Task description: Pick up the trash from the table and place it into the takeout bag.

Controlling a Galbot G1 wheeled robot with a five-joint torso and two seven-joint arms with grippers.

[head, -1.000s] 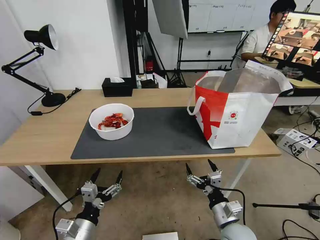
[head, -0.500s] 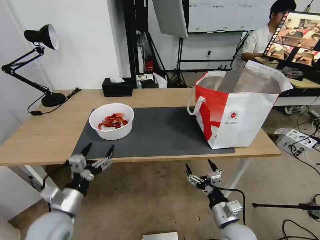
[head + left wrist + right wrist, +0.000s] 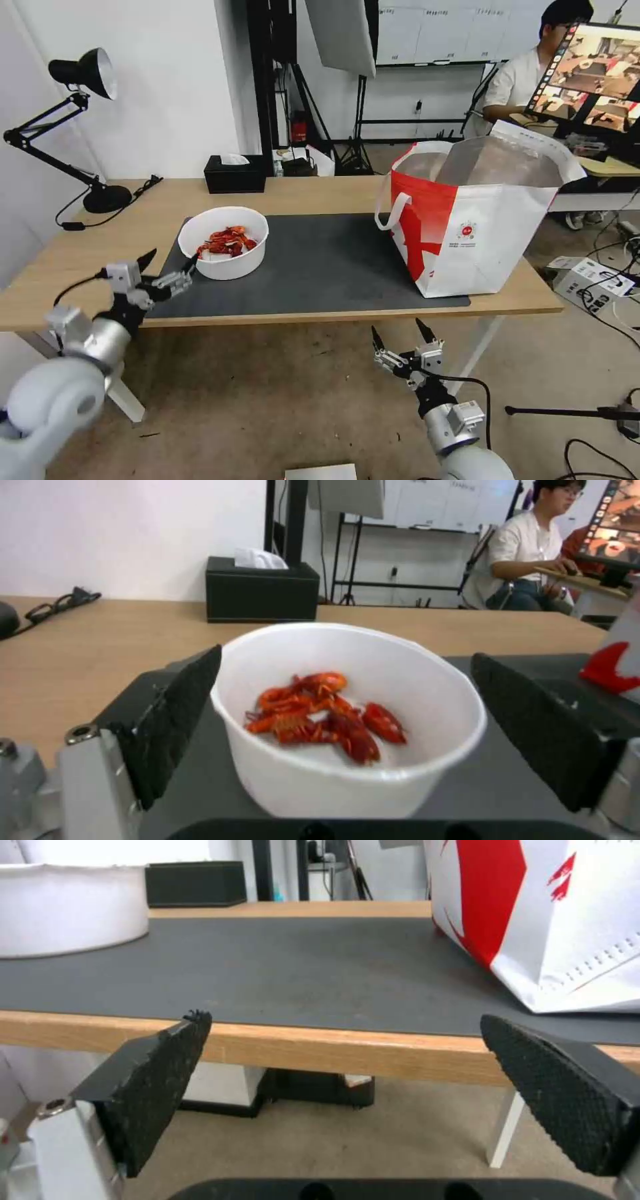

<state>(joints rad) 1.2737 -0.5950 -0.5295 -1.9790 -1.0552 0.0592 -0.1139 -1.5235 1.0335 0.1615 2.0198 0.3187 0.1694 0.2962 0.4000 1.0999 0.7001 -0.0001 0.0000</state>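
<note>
A white round bowl of red crayfish shells (image 3: 223,242) (image 3: 347,715) stands on the left part of the dark grey mat (image 3: 320,267) on the light-wood table (image 3: 100,267). My left gripper (image 3: 169,263) (image 3: 347,730) is open over the table's front left, its fingertips just short of the bowl's near side. The white-and-red takeout bag (image 3: 477,220) (image 3: 553,915) stands open at the mat's right end. Below the table's front edge, my right gripper (image 3: 399,333) (image 3: 347,1060) hangs open and holds nothing.
A black tissue box (image 3: 235,174) sits at the table's back edge and a black desk lamp (image 3: 80,127) at the back left. White table legs (image 3: 480,353) stand under the front edge. Cables and a box lie on the floor to the right.
My left arm has risen from below the table edge and swung left and forward, bringing its open gripper up to the bowl's near side. The right arm has not moved.
</note>
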